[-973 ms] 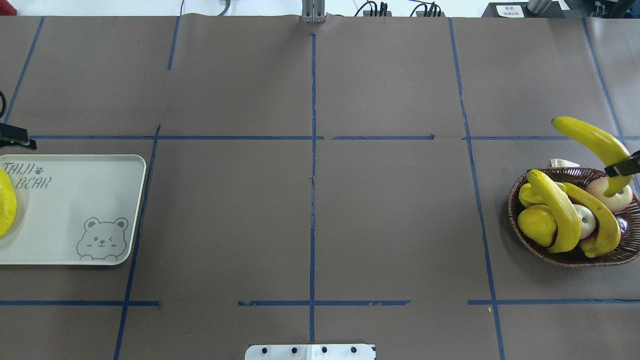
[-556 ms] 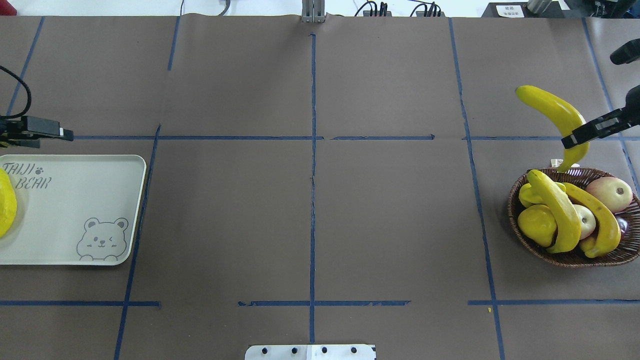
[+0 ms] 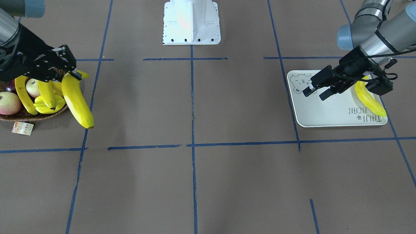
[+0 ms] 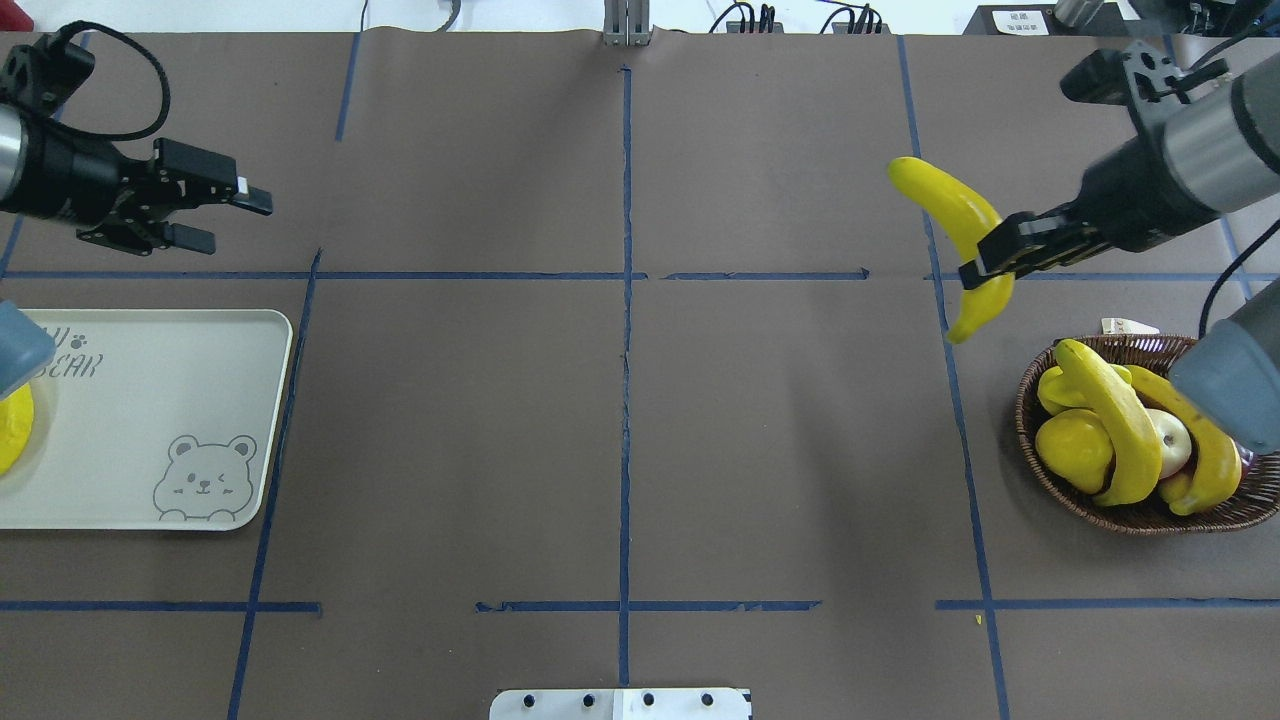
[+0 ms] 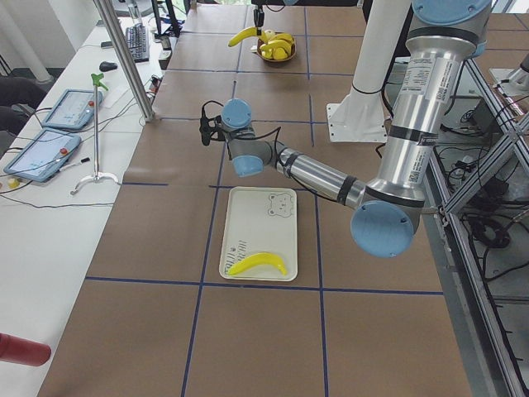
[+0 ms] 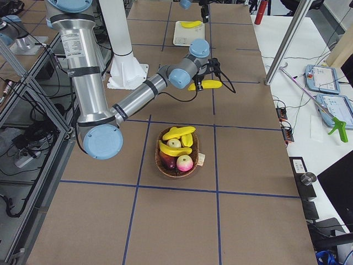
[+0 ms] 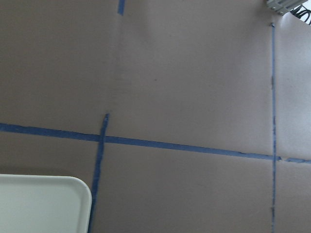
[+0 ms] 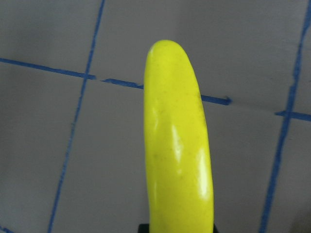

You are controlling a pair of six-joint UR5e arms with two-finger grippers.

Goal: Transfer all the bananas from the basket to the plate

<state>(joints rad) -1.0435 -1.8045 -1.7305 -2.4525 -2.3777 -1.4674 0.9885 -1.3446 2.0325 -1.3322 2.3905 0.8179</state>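
The left gripper (image 4: 228, 218) is hovering open and empty beyond the plate (image 4: 150, 400), where one banana (image 4: 10, 435) is lying. The right gripper (image 4: 985, 262) is pinching another banana (image 4: 945, 205) aloft beside the basket (image 4: 1150, 520). In my judgement it should be travelling plateward smoothly, holding firm.

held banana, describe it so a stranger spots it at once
Find the basket at the overhead view's right edge. Up-left of it the right gripper clamps a banana. It alone is in the air; the others lie in the basket or on the plate.

Silver arms, blue joints, black cables
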